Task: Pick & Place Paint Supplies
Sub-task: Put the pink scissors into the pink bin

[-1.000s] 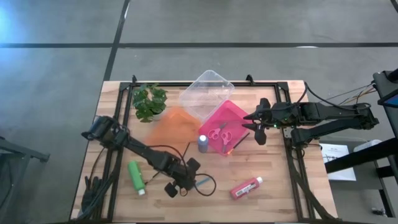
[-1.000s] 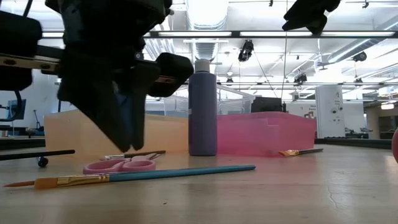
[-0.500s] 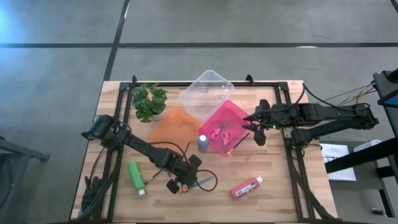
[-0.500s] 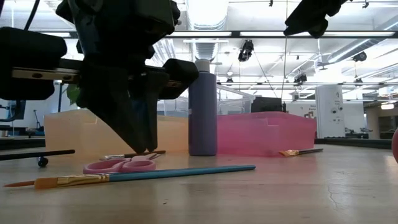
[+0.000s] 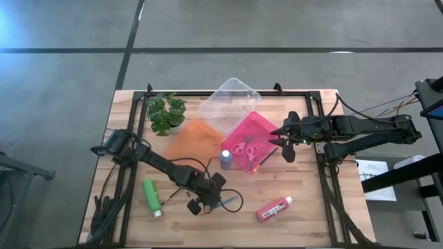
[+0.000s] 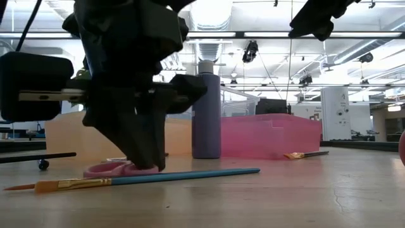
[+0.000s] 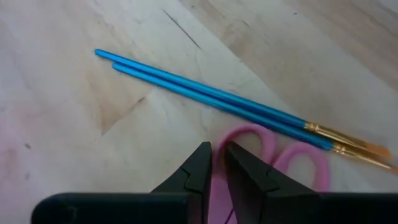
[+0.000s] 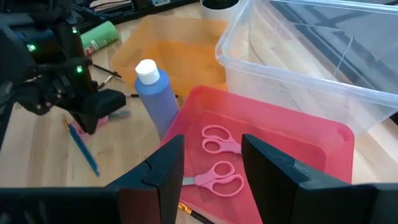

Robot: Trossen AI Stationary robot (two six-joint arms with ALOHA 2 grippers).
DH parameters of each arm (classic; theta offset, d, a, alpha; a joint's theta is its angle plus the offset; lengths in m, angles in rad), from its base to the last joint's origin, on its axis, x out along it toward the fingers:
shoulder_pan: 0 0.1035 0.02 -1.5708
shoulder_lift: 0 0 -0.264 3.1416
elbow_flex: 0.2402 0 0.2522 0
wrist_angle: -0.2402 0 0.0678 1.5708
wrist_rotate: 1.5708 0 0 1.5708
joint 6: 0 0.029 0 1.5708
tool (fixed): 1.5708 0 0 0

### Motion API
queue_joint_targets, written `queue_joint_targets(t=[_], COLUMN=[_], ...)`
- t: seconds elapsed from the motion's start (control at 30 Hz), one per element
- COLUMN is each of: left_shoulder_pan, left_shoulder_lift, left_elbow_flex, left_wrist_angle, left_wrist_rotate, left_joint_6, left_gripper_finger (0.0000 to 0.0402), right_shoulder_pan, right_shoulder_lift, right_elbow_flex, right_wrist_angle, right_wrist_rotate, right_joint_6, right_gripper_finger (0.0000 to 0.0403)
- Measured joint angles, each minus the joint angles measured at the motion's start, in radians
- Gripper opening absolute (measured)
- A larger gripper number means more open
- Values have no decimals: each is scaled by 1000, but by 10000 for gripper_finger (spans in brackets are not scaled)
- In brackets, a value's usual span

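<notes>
Scissors (image 7: 273, 163) with pink handles lie on the counter (image 5: 304, 221) just beside two blue paintbrushes (image 7: 211, 99), and our left tool (image 7: 214, 163) is down over them, its fingers nearly together with only a narrow slot between, tips at one handle loop; whether they grip the loop already we cannot tell; we judge the step in hand to be the pickup of this pair. Our right tool (image 8: 211, 163) waits above the pink tray (image 8: 323, 134), fingers apart and empty, over two more pink scissors (image 8: 217, 138) lying inside. The blue-purple bottle (image 5: 225, 159) stands at the tray's edge; the green bottle (image 5: 151, 196) and red bottle (image 5: 273, 208) lie on the counter. Next, we judge, calls for a firm pinch on the loop, a clean lift clear of the brushes, then a carry toward the pink tray.
</notes>
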Motion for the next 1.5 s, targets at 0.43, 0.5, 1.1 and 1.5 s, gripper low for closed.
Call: queue_joint_targets(t=[0.43,0.5,1.1,1.5], left_shoulder_pan=[4,4,-56,-101], left_shoulder_lift=[24,24,-16,-64], left_elbow_flex=[0,-1,-8,-7], left_wrist_angle=[-12,-15,-20,0], left_wrist_rotate=[18,17,-221,-395], left_joint_6=[8,6,-112,-264], left_gripper_finger=[29,12,1,1], right_shoulder_pan=[0,0,0,0], right_shoulder_lift=[0,0,0,0], right_elbow_flex=[6,6,7,7], right_wrist_angle=[0,0,0,12], right_wrist_rotate=[-2,-2,1,0], right_joint_6=[12,12,38,27], right_gripper_finger=[157,157,157,157])
